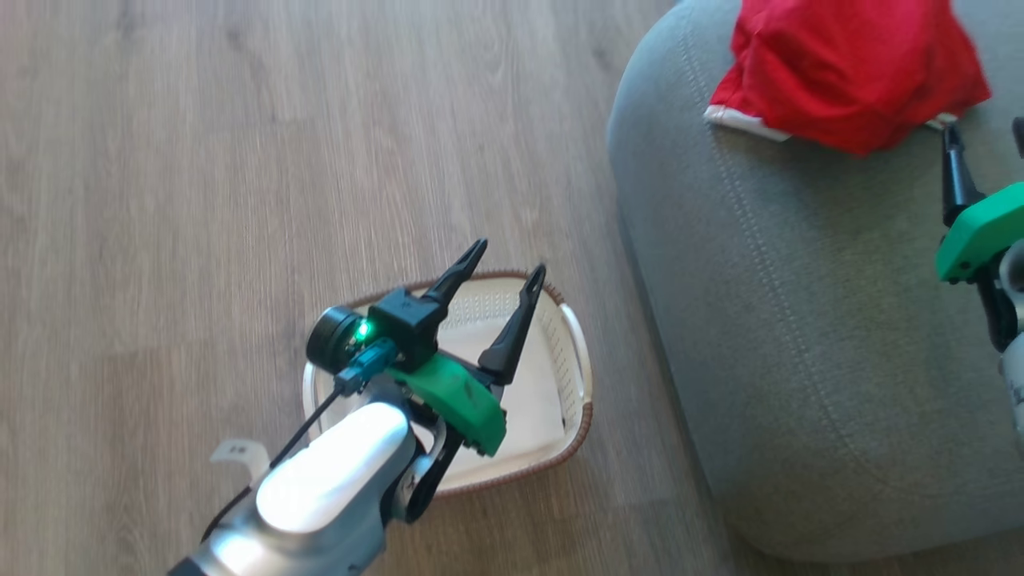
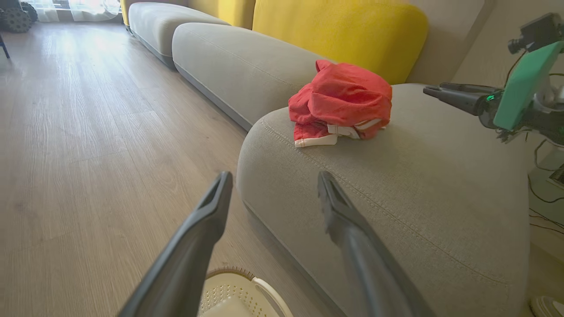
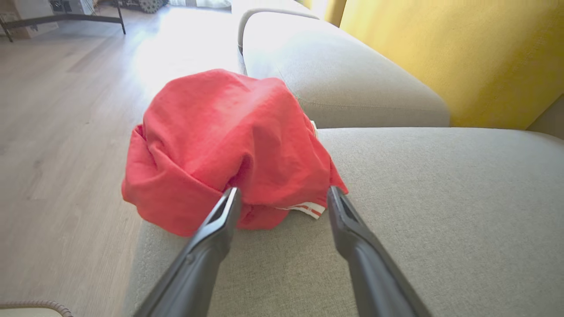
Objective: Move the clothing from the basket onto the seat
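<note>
- The clothing point(image 1: 848, 72) lies in a red heap on the seat point(image 1: 800, 320), near its rounded corner, so the put-down step looks done
- The right gripper point(image 3: 283, 193) is wide open and holds nothing; its tips are right by the heap
- The left gripper point(image 1: 509, 258) hangs wide open over the basket point(image 1: 572, 352), holding nothing
- Next, the right arm should back off without snagging cloth
- The heap is crumpled, with white trim peeking out below

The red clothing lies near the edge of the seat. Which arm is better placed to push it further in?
Right. The right gripper is open with its fingers just before the clothing on the seat; the left gripper hangs over the basket on the floor.
</note>
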Available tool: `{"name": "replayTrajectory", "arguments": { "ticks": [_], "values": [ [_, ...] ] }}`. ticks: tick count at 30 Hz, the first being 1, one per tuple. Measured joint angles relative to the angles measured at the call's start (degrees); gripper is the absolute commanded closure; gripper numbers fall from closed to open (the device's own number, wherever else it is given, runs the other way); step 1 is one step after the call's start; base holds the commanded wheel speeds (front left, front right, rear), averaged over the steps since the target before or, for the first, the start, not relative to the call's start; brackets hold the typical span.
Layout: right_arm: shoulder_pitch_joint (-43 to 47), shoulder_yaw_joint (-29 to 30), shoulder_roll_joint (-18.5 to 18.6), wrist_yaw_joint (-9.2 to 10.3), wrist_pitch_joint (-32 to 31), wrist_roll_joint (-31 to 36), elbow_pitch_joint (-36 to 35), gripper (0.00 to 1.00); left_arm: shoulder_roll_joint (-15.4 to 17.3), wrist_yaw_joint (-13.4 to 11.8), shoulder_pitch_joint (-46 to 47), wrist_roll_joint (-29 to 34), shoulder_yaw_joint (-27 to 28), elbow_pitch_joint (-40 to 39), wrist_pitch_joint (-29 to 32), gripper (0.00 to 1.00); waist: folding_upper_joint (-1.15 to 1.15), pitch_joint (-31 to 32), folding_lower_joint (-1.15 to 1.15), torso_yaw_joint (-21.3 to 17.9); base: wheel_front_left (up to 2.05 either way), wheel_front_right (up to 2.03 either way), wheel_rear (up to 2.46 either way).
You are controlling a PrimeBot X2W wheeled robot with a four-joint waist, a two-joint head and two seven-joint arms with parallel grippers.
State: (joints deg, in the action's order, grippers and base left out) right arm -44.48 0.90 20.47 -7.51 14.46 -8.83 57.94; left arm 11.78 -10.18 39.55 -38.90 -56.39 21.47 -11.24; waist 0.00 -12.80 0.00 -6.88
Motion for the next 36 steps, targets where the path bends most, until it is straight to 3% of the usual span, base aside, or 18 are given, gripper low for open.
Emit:
{"name": "replayTrajectory", "arguments": {
  "ticks": [15,27,36],
  "values": [
    [2.79,-8.17,0.69,0.0,0.0,-6.52,-4.88,0.0,0.89,-1.01,-7.67,-3.61,3.25,1.94,-2.11,0.0,0.0,9.31,0.0,1.08,0.0,0.0,0.0],
    [9.87,-8.17,-7.26,0.0,0.0,-6.5,-13.1,0.0,5.66,-4.94,-15.1,-5.0,9.36,-0.83,-3.0,0.0,0.0,13.18,0.0,5.13,0.0,0.0,0.0],
    [20.96,-2.94,-13.55,0.0,0.0,-1.79,-23.9,0.0,9.34,-8.11,-23.1,-4.99,14.92,-5.56,-3.03,0.0,0.0,14.45,0.0,7.7,0.0,0.0,0.0]
  ]
}}
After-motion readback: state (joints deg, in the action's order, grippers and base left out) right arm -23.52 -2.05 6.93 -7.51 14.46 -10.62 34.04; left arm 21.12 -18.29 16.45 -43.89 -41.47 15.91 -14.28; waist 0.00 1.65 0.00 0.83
